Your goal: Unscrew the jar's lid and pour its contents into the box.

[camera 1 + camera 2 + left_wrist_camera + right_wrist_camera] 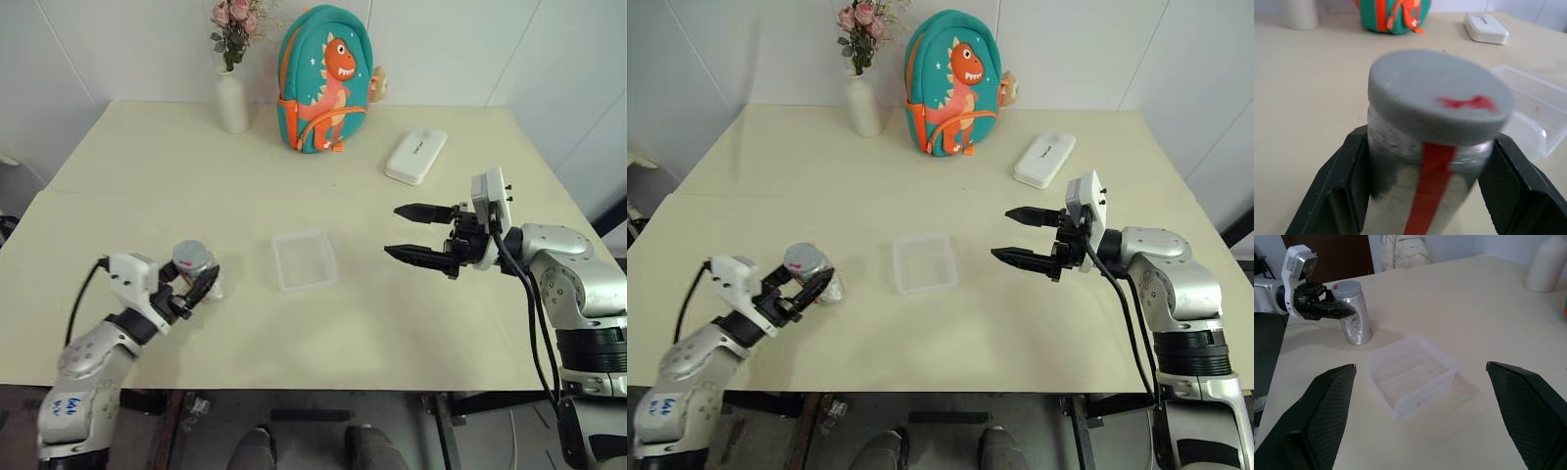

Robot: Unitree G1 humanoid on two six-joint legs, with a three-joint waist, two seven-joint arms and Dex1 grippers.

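Note:
The jar (199, 274) stands upright on the table near its front left, a red stripe down its side. The grey lid (1437, 95) with a red mark sits on top of it. My left gripper (194, 284) is still part open around the jar, one black finger (1342, 191) on each side below the lid. The contents are hidden inside the jar. The clear box (282, 270) lies at the table's middle, right of the jar. My right gripper (392, 230) hovers open to the right of the box, pointing toward it with nothing between its fingers.
At the back of the table stand a white vase with pink flowers (232, 98) and a teal dinosaur backpack (326, 78). A white oblong case (416, 155) lies at the back right. The table's front edge runs close to both arms.

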